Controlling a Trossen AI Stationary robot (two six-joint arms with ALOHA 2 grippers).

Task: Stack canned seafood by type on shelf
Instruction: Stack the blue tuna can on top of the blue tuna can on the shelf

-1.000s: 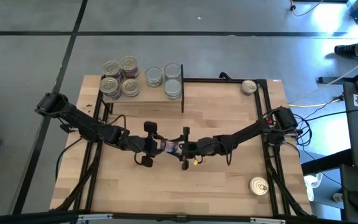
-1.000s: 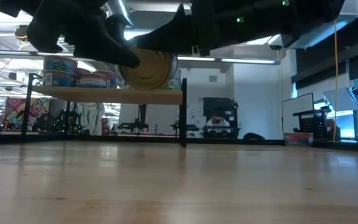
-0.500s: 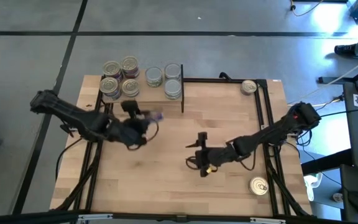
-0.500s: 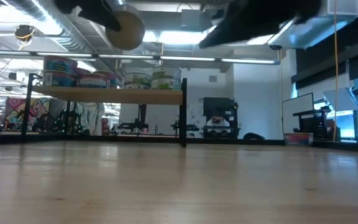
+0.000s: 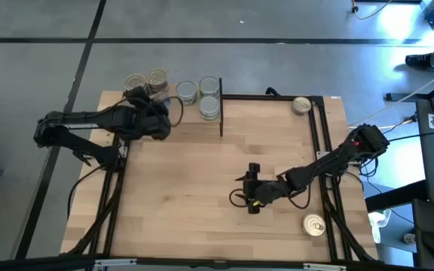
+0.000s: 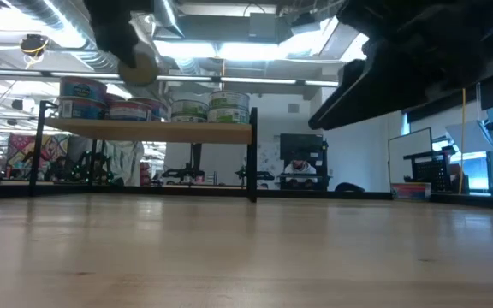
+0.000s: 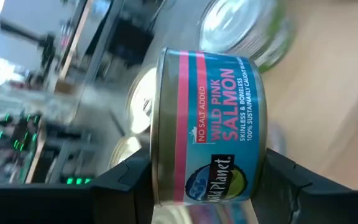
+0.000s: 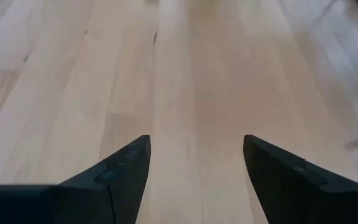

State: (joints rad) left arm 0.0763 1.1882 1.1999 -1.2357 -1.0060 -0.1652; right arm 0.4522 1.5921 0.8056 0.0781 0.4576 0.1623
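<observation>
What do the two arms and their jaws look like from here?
Both the left arm and right arm are dark, slim and jointed, with thin black cables looping alongside. The right gripper has flat, black, wedge-shaped jaws. A yellow mark shows near it.

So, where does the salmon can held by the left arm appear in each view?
High view: hidden under the left gripper, at the shelf.
Low view: salmon can upper left, above the shelf.
Left wrist view: centre, between the jaws.
Right wrist view: not in it.
Shared landmark: the shelf's stacked tins.
</observation>
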